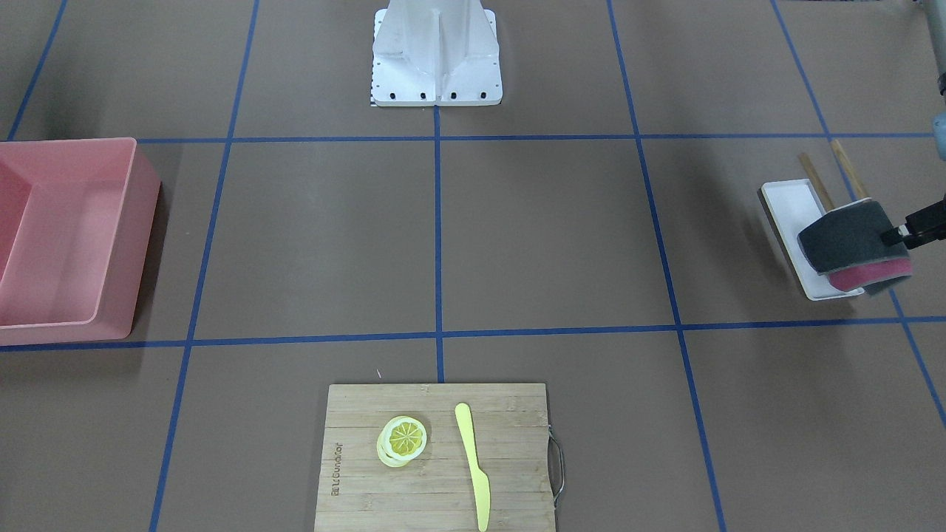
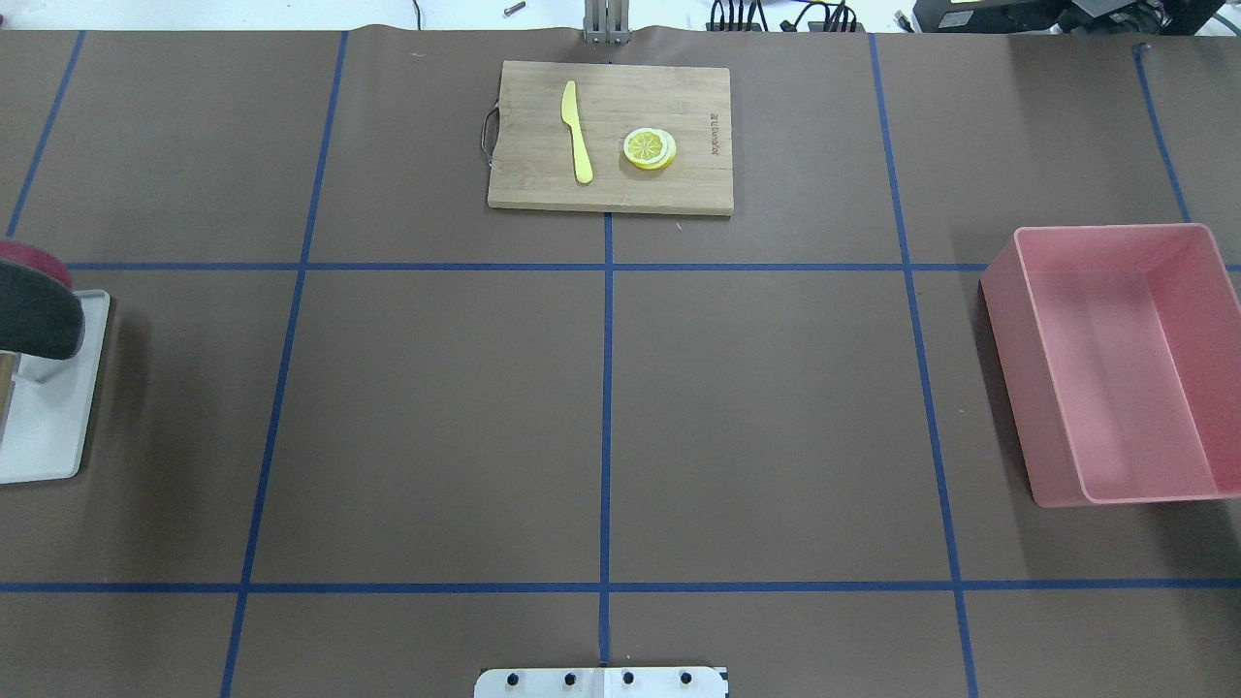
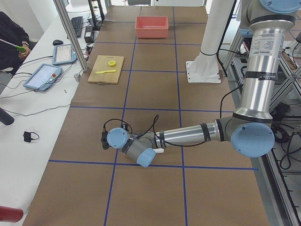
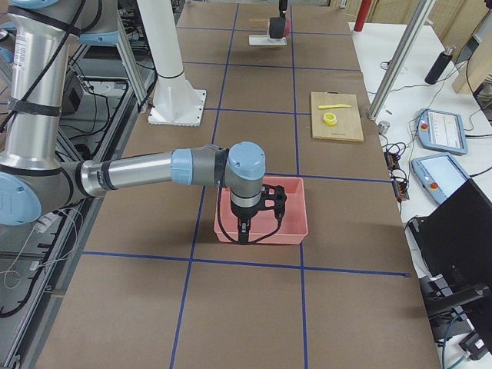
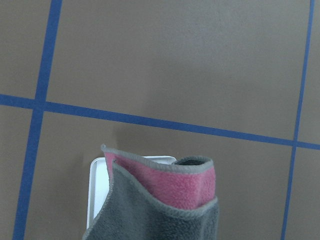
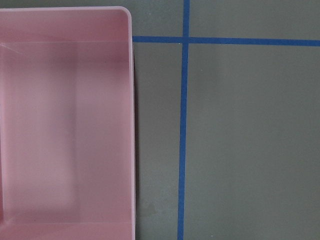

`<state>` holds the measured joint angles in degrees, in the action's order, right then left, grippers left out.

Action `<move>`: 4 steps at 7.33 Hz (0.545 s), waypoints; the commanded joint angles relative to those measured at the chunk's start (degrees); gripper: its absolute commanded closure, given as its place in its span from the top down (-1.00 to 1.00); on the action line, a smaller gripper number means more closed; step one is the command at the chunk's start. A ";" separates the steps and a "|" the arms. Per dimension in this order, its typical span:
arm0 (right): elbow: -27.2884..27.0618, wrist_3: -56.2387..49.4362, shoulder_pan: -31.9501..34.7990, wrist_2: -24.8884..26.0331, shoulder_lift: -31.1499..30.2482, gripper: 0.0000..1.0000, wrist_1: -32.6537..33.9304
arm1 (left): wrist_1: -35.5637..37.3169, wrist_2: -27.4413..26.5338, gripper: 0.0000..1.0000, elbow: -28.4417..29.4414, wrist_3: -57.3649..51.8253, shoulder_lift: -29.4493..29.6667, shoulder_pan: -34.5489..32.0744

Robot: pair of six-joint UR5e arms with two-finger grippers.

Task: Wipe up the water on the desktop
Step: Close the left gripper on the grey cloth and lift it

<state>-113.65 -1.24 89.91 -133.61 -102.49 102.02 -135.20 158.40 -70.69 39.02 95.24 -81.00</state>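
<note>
The desktop (image 1: pixel 547 236) is a flat brown surface with blue tape lines; I see no water on it. My left gripper (image 1: pixel 896 236) is still open at a folded grey and pink cloth (image 1: pixel 850 240) that hangs just above a white tray (image 1: pixel 785 207) at the table's left end. The cloth also shows at the overhead view's left edge (image 2: pixel 34 310) and in the left wrist view (image 5: pixel 160 200). My right gripper (image 4: pixel 244 227) hangs over the pink bin (image 4: pixel 296 219); it shows only in the exterior right view, so I cannot tell whether it is open.
A pink bin (image 2: pixel 1115 359) stands at the table's right end. A bamboo cutting board (image 1: pixel 355 414) with a yellow knife (image 1: pixel 473 465) and a lemon slice (image 1: pixel 404 440) lies at the far edge. Two wooden sticks (image 1: pixel 813 177) are held up above the tray. The robot's white base (image 1: pixel 436 59) stands mid-table.
</note>
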 commanded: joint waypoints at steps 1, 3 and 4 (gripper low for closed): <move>0.01 -0.08 0.00 -0.07 0.01 1.00 0.02 | -0.33 0.07 -0.38 -0.07 -0.09 -0.05 0.06; 0.09 0.01 0.00 -0.07 0.18 1.00 -0.07 | -0.33 -0.11 -0.65 0.11 -0.35 0.03 0.06; 0.09 -0.08 0.00 0.02 0.19 1.00 -0.07 | -0.33 -0.11 -0.82 0.02 -0.53 -0.05 0.06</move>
<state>-113.57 -1.25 89.91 -133.64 -102.37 101.99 -135.52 158.34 -70.68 38.71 95.26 -80.96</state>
